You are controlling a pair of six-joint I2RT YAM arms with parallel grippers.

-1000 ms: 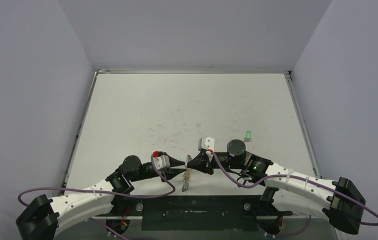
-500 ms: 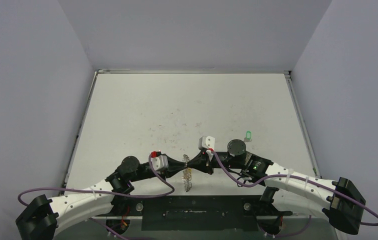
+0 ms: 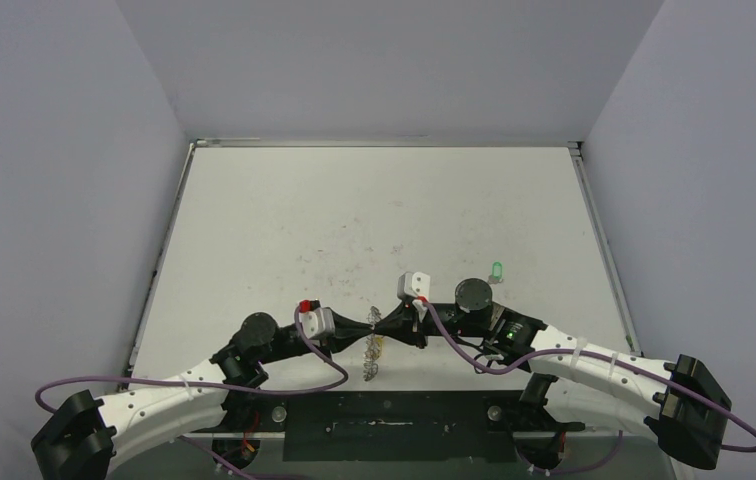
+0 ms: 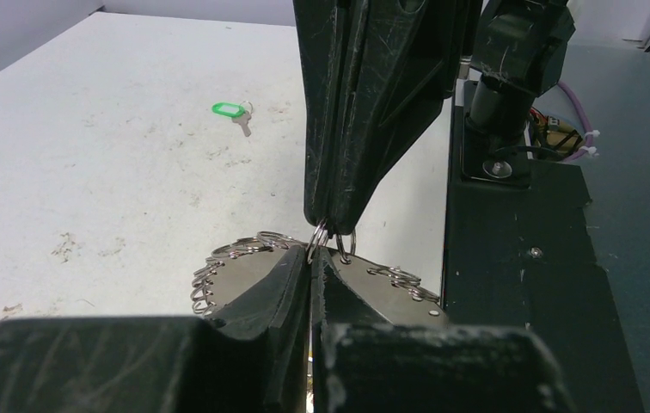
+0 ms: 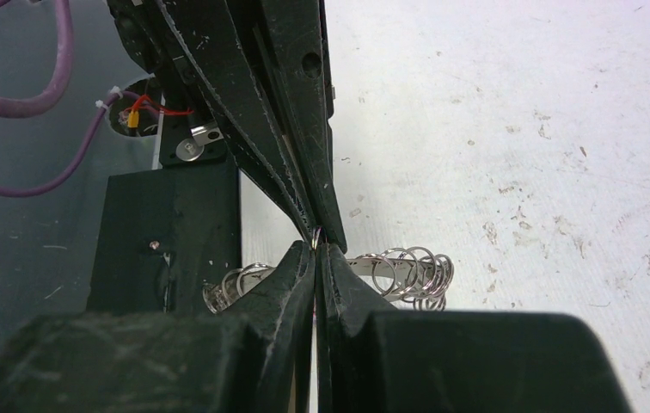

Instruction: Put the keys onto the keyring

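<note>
Keyring [image 4: 240, 274] hangs gripped by both claws: left claw [image 4: 311, 263], open a second ago, now pinches it beside right claw [image 5: 315, 251].

keyring [image 4: 237, 274]: middle hidden by left end effector [image 4: 313, 262] | green key [image 3: 497, 270]: details too small

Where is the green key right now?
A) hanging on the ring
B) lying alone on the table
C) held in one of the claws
B: the green key lies by itself on the table, well apart from the keyring.
</note>
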